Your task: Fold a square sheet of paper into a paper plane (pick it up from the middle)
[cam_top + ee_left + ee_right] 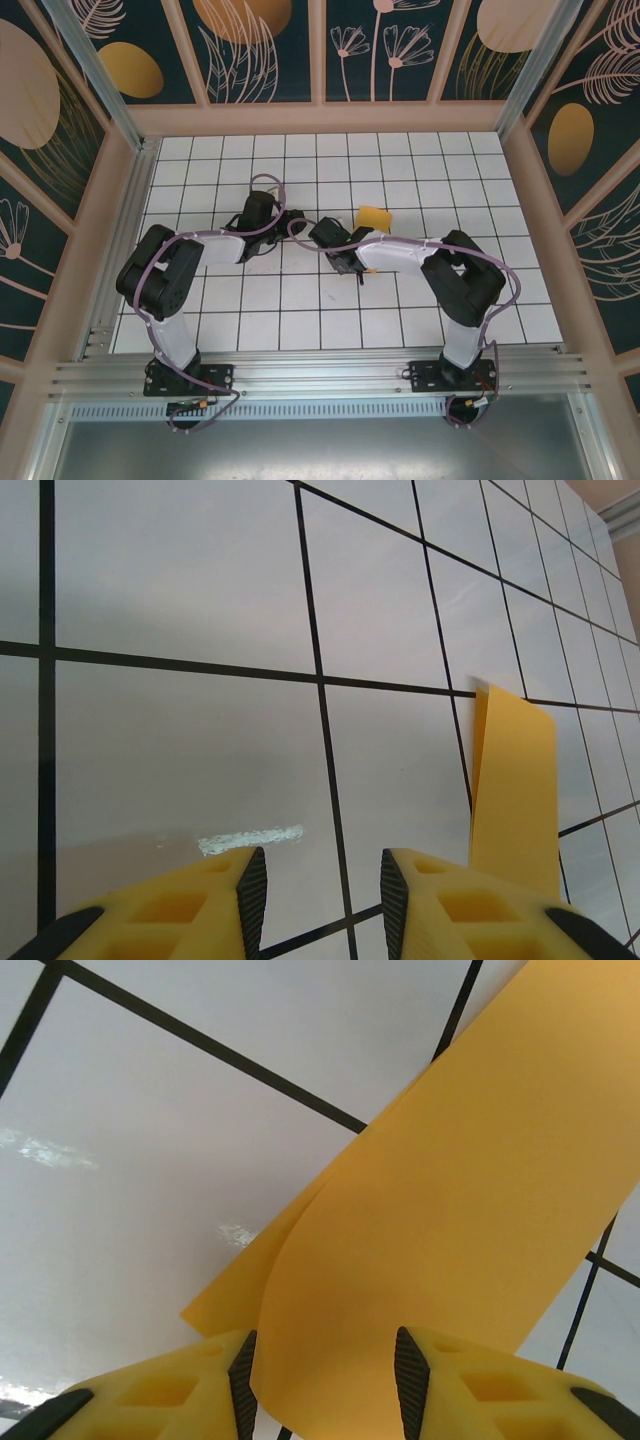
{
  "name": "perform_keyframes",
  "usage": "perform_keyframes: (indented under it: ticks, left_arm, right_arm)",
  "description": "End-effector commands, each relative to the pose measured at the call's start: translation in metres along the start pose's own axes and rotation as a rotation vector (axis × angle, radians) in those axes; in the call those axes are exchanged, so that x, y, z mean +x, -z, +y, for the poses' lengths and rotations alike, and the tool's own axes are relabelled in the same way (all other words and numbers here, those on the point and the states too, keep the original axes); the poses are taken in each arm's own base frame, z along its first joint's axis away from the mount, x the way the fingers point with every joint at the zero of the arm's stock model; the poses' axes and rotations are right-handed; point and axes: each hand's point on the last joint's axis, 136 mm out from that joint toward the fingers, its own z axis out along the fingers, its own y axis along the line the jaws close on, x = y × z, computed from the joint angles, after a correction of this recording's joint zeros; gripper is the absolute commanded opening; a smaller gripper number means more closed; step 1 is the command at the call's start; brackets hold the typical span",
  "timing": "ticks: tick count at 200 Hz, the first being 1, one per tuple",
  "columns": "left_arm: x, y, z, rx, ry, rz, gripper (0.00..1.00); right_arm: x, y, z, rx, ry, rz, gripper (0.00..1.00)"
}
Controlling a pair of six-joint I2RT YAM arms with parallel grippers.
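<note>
White gridded bench (250,300), patterned walls around. Thin orange square sheet of paper (450,1210) doubled over, loose fold between right end effector (320,1385) fingers; grip unclear. Left end effector (322,900) half-open, empty, beside sheet. Best: align edges, press crease flat.

The table (250,300) has a white top ruled by thin black lines into square tiles. An orange sheet of paper (375,217) lies on it near the middle, folded over, its upper layer curling off the surface.
</note>
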Motion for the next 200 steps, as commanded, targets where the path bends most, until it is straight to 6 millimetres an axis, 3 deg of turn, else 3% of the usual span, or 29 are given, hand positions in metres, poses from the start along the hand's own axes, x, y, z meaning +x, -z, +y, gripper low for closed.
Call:
perform_keyframes:
  ticks: [1,69,137,178,200]
  left_arm:
    - [-0.006,0.002,-0.008,0.037,0.002,-0.01,0.39]
    - [-0.002,0.004,-0.016,0.086,0.008,-0.001,0.39]
    - [-0.008,0.005,-0.025,0.113,0.007,0.0,0.39]
    - [-0.015,0.017,-0.02,0.063,0.003,-0.044,0.39]
    - [-0.016,0.022,-0.021,0.058,0.011,-0.056,0.39]
  right_arm:
    - [0.001,0.01,0.002,-0.024,-0.025,-0.006,0.38]
    - [-0.009,0.013,0.001,-0.059,-0.08,-0.017,0.0]
    - [-0.019,0.016,-0.006,-0.142,-0.137,-0.05,0.0]
    - [-0.028,0.045,0.021,-0.363,-0.124,-0.112,0.0]
    - [-0.025,0.055,0.022,-0.396,-0.123,-0.117,0.0]
